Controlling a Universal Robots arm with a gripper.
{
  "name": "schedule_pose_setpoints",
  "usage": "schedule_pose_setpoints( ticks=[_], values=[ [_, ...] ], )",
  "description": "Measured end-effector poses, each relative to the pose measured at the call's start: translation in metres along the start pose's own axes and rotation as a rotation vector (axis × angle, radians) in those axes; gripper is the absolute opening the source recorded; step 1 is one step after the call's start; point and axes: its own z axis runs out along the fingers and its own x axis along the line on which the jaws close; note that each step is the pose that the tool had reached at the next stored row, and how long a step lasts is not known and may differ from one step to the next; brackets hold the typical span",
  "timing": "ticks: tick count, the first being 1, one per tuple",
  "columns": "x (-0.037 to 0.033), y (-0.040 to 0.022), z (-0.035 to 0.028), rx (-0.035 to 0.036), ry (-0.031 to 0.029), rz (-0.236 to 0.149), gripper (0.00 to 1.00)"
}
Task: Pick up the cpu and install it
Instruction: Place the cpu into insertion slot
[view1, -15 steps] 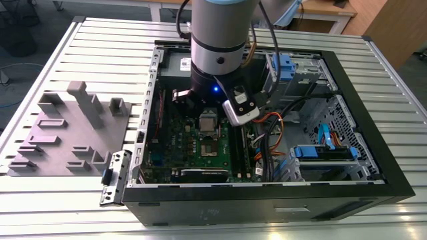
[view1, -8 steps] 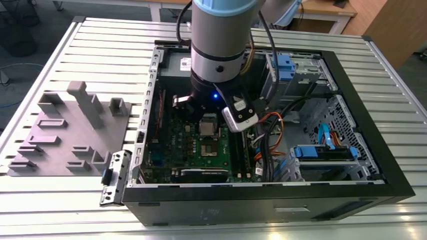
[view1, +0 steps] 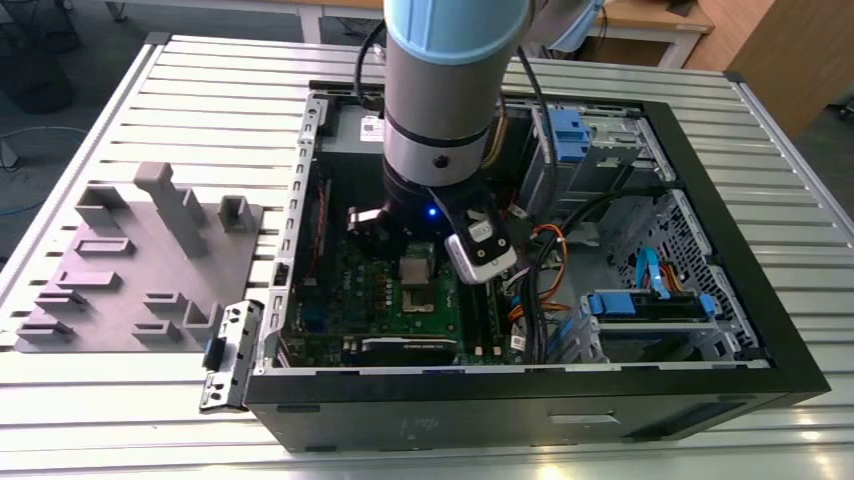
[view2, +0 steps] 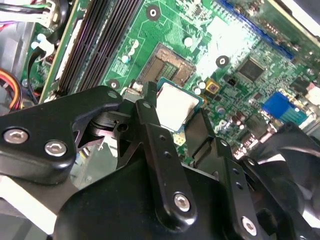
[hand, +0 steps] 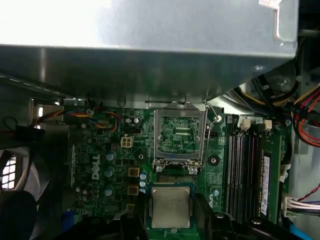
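The cpu (hand: 171, 206), a small square chip with a shiny silver top, is held flat between the black fingers (hand: 199, 212) of my gripper (hand: 171, 212), which is shut on its two opposite edges. It hovers over the green motherboard (hand: 100, 165), just beside the open socket (hand: 180, 136) with its silver metal frame, apart from it. In the second wrist view the cpu (view2: 176, 106) sits at my gripper (view2: 175, 114), with the dark socket (view2: 167, 65) beyond it. In the exterior view the arm reaches down into the computer case, the cpu (view1: 418, 268) above the socket (view1: 419, 300).
The black computer case (view1: 534, 385) lies open on a slatted metal table. A grey plastic tray (view1: 134, 270) with blocks stands to the exterior view's left. Memory slots (hand: 244, 170) run beside the socket. Cables (view1: 554, 250) and blue drive brackets (view1: 647, 305) fill the case's other side.
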Motion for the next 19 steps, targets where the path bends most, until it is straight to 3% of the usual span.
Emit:
schedule_pose_setpoints(
  ticks=[10, 19],
  values=[
    [-0.0037, -0.0033, 0.0152, 0.0001, 0.0007, 0.004, 0.47],
    [-0.0038, -0.0044, 0.0211, -0.0004, -0.0002, 0.043, 0.47]
  ],
)
